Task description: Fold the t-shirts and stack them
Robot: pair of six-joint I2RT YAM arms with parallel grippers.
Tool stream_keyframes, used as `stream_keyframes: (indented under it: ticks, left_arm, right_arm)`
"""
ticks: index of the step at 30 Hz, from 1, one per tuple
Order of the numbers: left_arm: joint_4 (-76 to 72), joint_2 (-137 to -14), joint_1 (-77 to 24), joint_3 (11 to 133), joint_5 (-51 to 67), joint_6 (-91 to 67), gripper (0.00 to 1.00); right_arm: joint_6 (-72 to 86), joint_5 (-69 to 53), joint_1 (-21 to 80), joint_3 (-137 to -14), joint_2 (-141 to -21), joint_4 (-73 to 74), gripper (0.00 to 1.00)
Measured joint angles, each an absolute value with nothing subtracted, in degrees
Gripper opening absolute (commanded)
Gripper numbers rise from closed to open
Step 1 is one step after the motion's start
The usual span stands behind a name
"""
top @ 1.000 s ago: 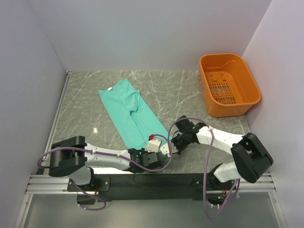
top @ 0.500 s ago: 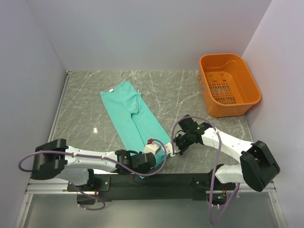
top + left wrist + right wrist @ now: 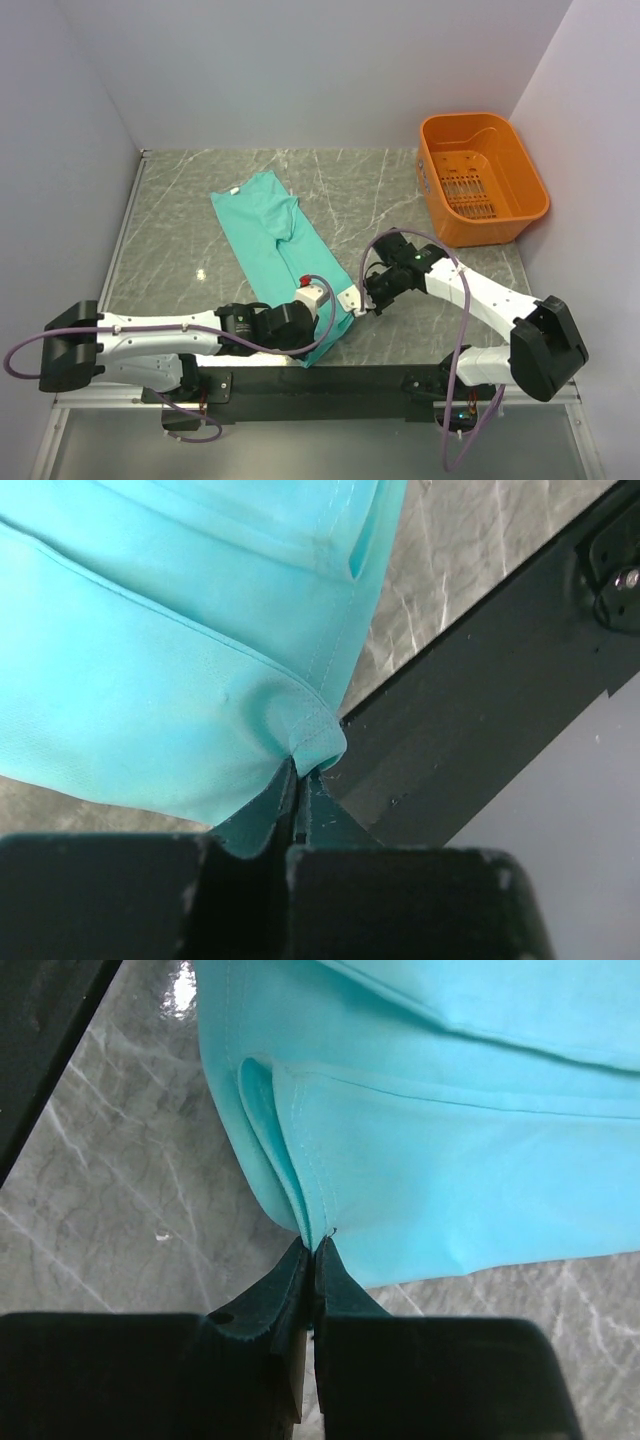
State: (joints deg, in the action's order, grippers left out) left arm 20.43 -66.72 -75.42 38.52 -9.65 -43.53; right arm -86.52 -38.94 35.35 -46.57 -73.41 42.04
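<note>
The teal t-shirt (image 3: pixel 275 235) lies as a long folded strip on the marble table, running from the far left toward the near edge. My left gripper (image 3: pixel 308 350) is shut on its near corner close to the black rail; in the left wrist view the closed jaws (image 3: pixel 300 772) pinch the bunched hem of the cloth (image 3: pixel 180 670). My right gripper (image 3: pixel 353 302) is shut on the near right edge of the shirt; in the right wrist view the closed jaws (image 3: pixel 315 1245) pinch several layered edges of the cloth (image 3: pixel 450 1160).
An orange plastic basket (image 3: pixel 485 180) stands at the far right against the wall. The black mounting rail (image 3: pixel 330 380) runs along the near edge, just beside the left gripper (image 3: pixel 480 710). Walls close in the left, back and right sides.
The left arm has swung its elbow out to the left and its gripper has risen. The shirt's near end is now lifted off the table. The right gripper has moved slightly farther away.
</note>
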Motion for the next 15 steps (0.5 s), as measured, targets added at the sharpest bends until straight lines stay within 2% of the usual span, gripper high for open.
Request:
stream_keyframes:
  ticks: [2,3,6,12,15]
  left_arm:
    - [20.5,-67.3,-75.4,38.4,-8.9,-43.5,0.11]
    - [20.4,-67.9,-75.4,38.4,-8.8,-43.5,0.22]
    - [20.6,-70.3,-75.4,38.3,-8.6,-44.1,0.36]
    - [22.1,-71.9,-76.6,37.0,-9.1,-45.8,0.5]
    - [23.0,-71.9,-78.1,36.9,-10.4,-46.6,0.52]
  right_arm:
    - [-86.3,-38.9,35.4,-46.6,-74.1,42.2,0.0]
    - [-86.3,-38.8,35.4,-46.6,-74.5,42.2,0.0]
    - [-85.9,-38.0,35.4,-46.3,-75.4,42.0,0.0]
    - [-84.9,-36.3,35.2,-43.9,-75.7,40.9,0.0]
    - [-84.8,-36.1,35.2,-43.4,-76.1,40.4,0.0]
